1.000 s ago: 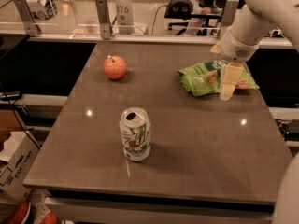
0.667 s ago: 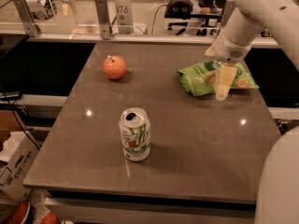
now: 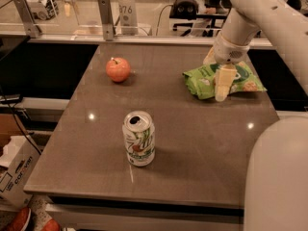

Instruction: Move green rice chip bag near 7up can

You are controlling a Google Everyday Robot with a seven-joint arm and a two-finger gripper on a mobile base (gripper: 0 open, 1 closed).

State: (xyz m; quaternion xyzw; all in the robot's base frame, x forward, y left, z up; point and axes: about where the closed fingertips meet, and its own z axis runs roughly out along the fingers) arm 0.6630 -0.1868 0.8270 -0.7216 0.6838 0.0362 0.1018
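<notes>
Moved: gripper (image 3: 221, 91) has shifted slightly toward the apple (image 3: 118, 69) side since 1.0 s ago; bag, can and apple unchanged.
Gripper position: over the middle of the green rice chip bag (image 3: 199, 79), pale tip pointing down across its front edge.
Gripper opening: mostly open; cannot tell if it is closing.
Bag appearance: crinkly light green, dark green round logo, tan chips pictured at the right end; lying flat.
Bag location: far right part of the table (image 3: 192, 148), near the back edge.
7up can (image 3: 138, 138): upright, near the front, well apart from the bag.
</notes>
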